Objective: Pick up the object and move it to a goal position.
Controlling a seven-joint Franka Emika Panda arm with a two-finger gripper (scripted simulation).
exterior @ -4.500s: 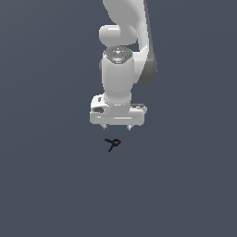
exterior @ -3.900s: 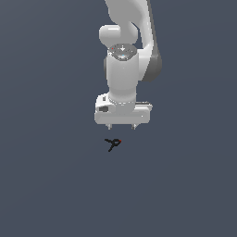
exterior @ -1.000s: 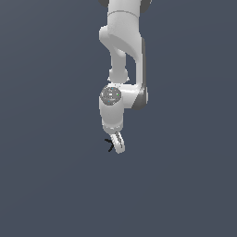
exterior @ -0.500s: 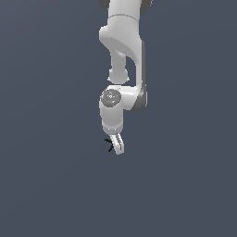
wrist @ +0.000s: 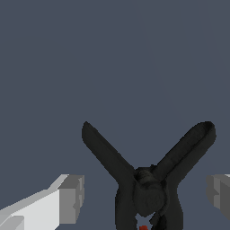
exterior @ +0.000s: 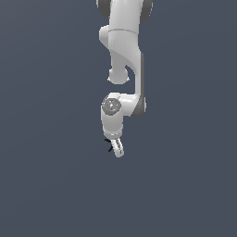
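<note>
Object (wrist: 150,188) first: the small black pronged thing with its red spot sits between my two fingertips in the wrist view, two prongs spreading away from the hub, and it touches neither pad. In the exterior view the object (exterior: 109,144) shows only as a few dark prongs just beside my gripper (exterior: 118,149), low on the plain grey ground. My pincer (wrist: 143,197) is spread wide, the grey pads (wrist: 72,197) standing apart on either side of the hub with a gap to each. The risk I judge from here: the prongs are thin and branch at angles, so closing off-centre could catch one prong alone and twist the piece out, or flick it away across the ground. Whether I am low enough, I cannot tell. No container shows in either view, so nothing is held in one.
</note>
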